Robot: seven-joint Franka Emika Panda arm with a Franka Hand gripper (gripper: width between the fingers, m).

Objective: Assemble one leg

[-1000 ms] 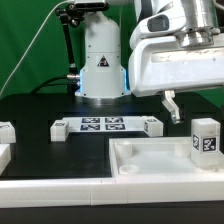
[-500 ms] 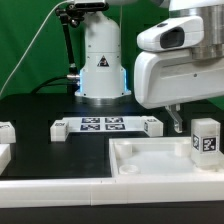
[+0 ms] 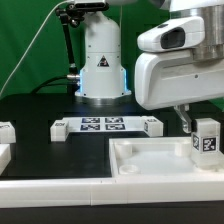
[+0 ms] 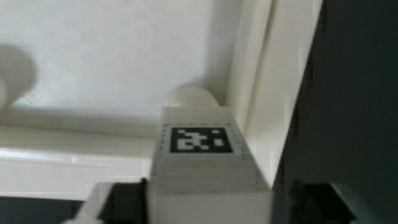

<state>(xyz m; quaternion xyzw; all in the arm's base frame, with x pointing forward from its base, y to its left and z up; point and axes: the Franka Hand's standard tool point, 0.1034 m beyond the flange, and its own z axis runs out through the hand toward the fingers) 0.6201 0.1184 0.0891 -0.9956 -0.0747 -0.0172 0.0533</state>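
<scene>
The leg (image 3: 206,138) is a small white post with a black-and-white tag. It stands upright at the right end of the large white tray-like piece (image 3: 150,162). My gripper (image 3: 193,122) has come down at the leg's top, and one finger (image 3: 185,120) shows just beside it on the exterior view's left. In the wrist view the leg (image 4: 201,165) and its tag fill the space between my two dark fingers (image 4: 121,205), with my gripper (image 4: 222,208) straddling it. The jaws stand apart on either side of the post; I see no squeeze on it.
The marker board (image 3: 105,126) lies behind the tray. Two other white parts (image 3: 8,132) sit at the exterior view's left edge. The robot base (image 3: 100,60) stands at the back. The tray's raised rim (image 4: 267,90) runs close beside the leg.
My gripper has moved slightly down and toward the exterior view's right, close to the leg. The leg has not moved.
</scene>
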